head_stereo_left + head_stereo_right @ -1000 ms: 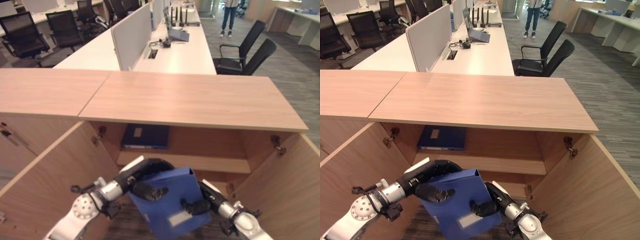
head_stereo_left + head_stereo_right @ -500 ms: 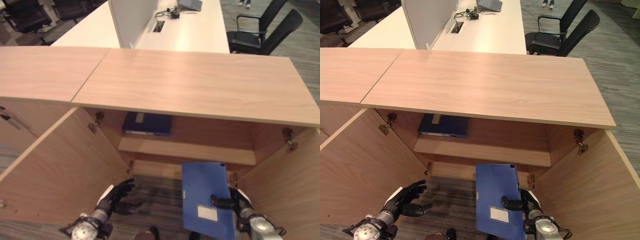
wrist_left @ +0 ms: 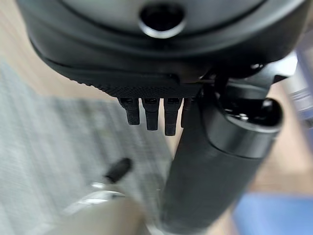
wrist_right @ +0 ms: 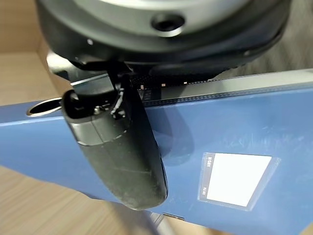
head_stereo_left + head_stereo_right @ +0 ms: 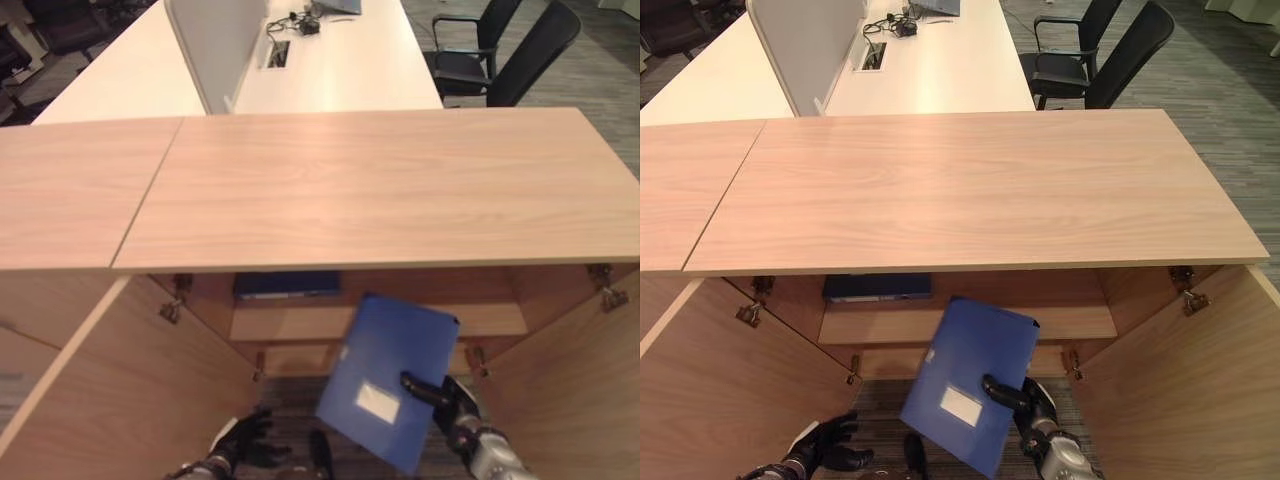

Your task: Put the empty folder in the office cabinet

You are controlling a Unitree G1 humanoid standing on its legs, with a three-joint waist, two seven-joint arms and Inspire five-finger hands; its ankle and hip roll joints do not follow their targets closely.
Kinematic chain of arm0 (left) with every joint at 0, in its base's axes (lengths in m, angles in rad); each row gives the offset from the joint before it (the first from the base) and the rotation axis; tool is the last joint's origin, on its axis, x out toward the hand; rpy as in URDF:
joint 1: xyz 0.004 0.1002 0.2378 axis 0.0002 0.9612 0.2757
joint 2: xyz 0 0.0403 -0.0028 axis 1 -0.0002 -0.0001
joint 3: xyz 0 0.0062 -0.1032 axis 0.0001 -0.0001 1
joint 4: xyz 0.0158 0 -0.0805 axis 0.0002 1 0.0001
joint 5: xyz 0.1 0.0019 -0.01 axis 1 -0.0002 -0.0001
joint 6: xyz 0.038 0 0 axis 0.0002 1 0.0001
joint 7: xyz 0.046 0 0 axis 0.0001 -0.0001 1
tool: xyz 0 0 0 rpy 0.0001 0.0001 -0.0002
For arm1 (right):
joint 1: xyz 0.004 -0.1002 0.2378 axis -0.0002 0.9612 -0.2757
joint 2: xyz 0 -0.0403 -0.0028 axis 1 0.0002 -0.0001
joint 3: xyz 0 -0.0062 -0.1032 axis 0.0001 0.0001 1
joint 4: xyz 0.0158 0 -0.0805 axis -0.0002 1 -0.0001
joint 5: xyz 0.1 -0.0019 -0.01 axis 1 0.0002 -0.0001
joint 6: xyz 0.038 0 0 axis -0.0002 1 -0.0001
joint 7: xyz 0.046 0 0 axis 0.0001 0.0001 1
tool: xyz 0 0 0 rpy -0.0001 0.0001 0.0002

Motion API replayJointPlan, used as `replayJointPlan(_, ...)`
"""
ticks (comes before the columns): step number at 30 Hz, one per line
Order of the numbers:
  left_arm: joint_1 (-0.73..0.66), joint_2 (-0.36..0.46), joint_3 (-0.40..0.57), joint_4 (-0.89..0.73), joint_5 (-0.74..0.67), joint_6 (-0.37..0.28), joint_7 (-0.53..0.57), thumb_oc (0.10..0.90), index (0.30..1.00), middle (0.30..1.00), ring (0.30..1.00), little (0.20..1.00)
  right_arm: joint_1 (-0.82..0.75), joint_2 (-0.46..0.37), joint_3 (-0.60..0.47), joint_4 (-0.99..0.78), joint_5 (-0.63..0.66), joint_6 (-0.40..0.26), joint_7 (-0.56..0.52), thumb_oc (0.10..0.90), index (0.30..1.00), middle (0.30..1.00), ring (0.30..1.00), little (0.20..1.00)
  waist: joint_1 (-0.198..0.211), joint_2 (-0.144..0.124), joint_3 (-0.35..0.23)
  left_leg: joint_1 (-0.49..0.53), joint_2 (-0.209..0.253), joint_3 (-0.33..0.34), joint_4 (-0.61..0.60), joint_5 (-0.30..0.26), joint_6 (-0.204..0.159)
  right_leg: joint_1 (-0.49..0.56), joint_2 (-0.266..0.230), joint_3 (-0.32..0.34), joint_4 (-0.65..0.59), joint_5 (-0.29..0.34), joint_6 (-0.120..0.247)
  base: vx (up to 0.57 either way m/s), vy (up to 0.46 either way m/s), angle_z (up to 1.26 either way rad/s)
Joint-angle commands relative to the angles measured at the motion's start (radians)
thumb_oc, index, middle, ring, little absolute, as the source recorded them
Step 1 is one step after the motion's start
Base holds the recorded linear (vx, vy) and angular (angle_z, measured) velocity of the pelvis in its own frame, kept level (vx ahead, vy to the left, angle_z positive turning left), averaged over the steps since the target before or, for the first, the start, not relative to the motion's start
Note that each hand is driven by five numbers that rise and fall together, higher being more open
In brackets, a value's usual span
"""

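Note:
The blue folder (image 5: 385,385) with a white label (image 4: 238,179) hangs tilted in front of the open cabinet, its upper edge level with the inner shelf (image 5: 300,322). My right hand (image 5: 441,396) is shut on its lower right side, the thumb (image 4: 120,152) pressed flat across the cover. The left hand (image 5: 826,446) is low at the left, open and holding nothing, its fingers (image 3: 149,115) relaxed.
A second dark blue folder (image 5: 286,285) lies on the cabinet's shelf at the left. Both cabinet doors (image 5: 120,400) (image 5: 1200,390) stand open on either side. The wooden cabinet top (image 5: 380,185) overhangs the opening. Behind it stand desks and office chairs (image 5: 500,70).
The left hand has let go of the folder and dropped low. The right hand alone has carried the folder toward the shelf and tilted it. The camera has shifted.

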Motion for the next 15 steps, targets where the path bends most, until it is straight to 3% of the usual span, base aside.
replayJointPlan(1, -0.025, -0.037, -0.023, 0.282, 0.085, -0.021, 0.09, 0.8, 0.9, 0.9, 0.9, 0.9, -0.116, -0.089, -0.019, -0.114, 0.06, -0.153, 0.068, 0.4, 0.3, 0.3, 0.3, 0.3, 0.013, 0.018, -0.063, -0.036, 0.045, -0.033, -0.006, -0.039, -0.075, -0.013, 0.059, -0.006, 0.044, -0.074, -0.021, 0.07, 0.254, -0.14)
replayJointPlan(4, -0.057, -0.078, -0.018, 0.536, 0.1, -0.031, 0.111, 0.8, 0.9, 0.9, 0.9, 0.9, -0.192, -0.095, -0.01, -0.084, 0.101, -0.168, 0.076, 0.4, 0.3, 0.3, 0.3, 0.3, 0.012, 0.026, -0.039, -0.027, 0.026, -0.011, -0.006, -0.066, -0.05, -0.089, 0.011, 0.003, 0.161, -0.077, -0.008, 0.02, 0.277, -0.17)
replayJointPlan(7, -0.03, -0.09, 0.005, 0.63, 0.078, -0.029, 0.098, 0.8, 0.9, 0.9, 0.9, 0.9, -0.277, -0.072, -0.008, -0.062, 0.168, -0.195, 0.058, 0.4, 0.3, 0.3, 0.3, 0.3, 0.035, 0.029, 0.007, -0.014, 0.029, 0.054, -0.006, -0.094, -0.03, -0.186, -0.054, -0.075, 0.306, -0.057, -0.012, -0.09, 0.191, -0.66)
replayJointPlan(9, -0.013, -0.094, 0.027, 0.632, 0.046, -0.024, 0.102, 0.8, 0.9, 0.9, 0.9, 0.9, -0.325, -0.038, -0.032, -0.041, 0.251, -0.212, 0.034, 0.4, 0.3, 0.3, 0.3, 0.3, 0.049, 0.023, 0.038, -0.013, 0.051, 0.116, -0.006, -0.09, -0.04, -0.222, -0.063, -0.184, 0.27, -0.014, -0.019, -0.1, 0.016, -0.78)
replayJointPlan(12, -0.002, -0.096, 0.027, 0.609, 0.016, -0.029, 0.114, 0.8, 0.9, 0.9, 0.9, 0.9, -0.359, -0.024, -0.059, -0.016, 0.304, -0.234, 0.014, 0.4, 0.3, 0.3, 0.3, 0.3, 0.046, 0.021, 0.064, 0.001, 0.061, 0.138, -0.006, -0.096, -0.044, -0.279, -0.029, -0.204, 0.224, 0.034, -0.015, -0.03, -0.033, -0.61)
replayJointPlan(15, 0.007, -0.096, 0.018, 0.558, -0.031, -0.042, 0.134, 0.8, 0.9, 0.9, 0.9, 0.9, -0.383, -0.002, -0.126, 0.005, 0.382, -0.284, -0.016, 0.4, 0.3, 0.3, 0.3, 0.3, 0.039, 0.02, 0.1, 0.027, 0.058, 0.147, -0.006, -0.11, -0.045, -0.318, -0.042, -0.248, 0.153, 0.092, 0.017, 0.05, -0.064, -0.15)
